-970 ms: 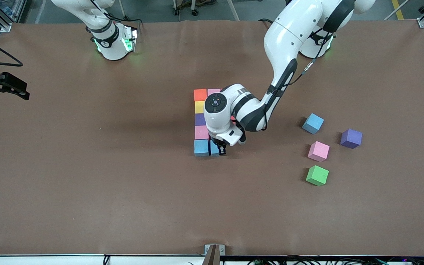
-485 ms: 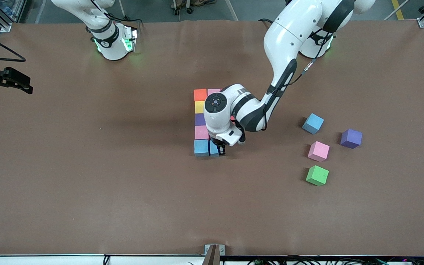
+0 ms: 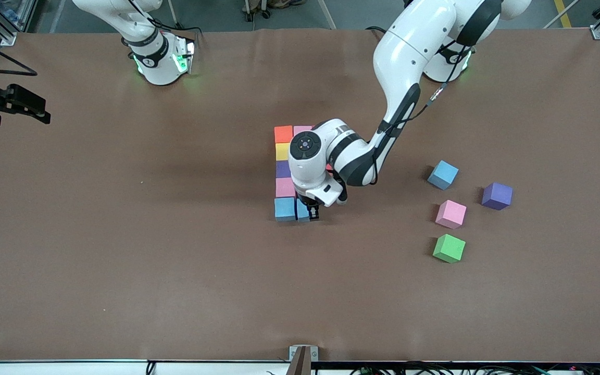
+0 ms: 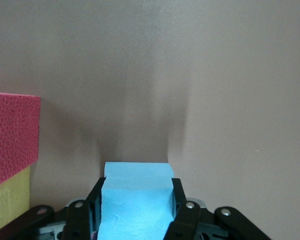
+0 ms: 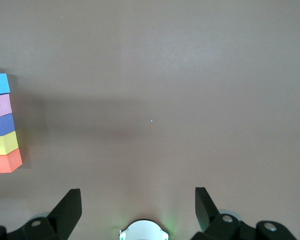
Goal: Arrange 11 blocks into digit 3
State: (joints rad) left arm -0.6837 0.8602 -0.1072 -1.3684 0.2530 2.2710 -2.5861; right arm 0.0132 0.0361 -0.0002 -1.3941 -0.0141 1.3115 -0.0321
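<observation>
Beside the corner blue block (image 3: pixel 284 209) of the digit 3 (image 3: pixel 283 172), the left end effector (image 3: pixel 308 212) remains clenched on a light blue block (image 4: pixel 136 200), unmoved: placement pending release. The right end effector (image 5: pixel 138 207) moves slowly toward the back, released.

Two glossy white arms (image 3: pixel 399 57) w/ black joint bands, green base lights, thin black cables, black fingers (image 4: pixel 182 212).

- The table (image 3: pixel 123 234) is plain matte brown.
- The column of blocks runs orange (image 3: pixel 283 134), yellow (image 3: pixel 282 151), purple (image 3: pixel 282 169), pink (image 3: pixel 284 187), light blue (image 3: pixel 284 208).
- The held block (image 4: pixel 136 197) is light blue.
- The loose cubes are light blue (image 3: pixel 442 174), purple (image 3: pixel 497 196), pink (image 3: pixel 450 214) and green (image 3: pixel 449 248).
- The arms (image 3: pixel 404 67) are white with black joints.
</observation>
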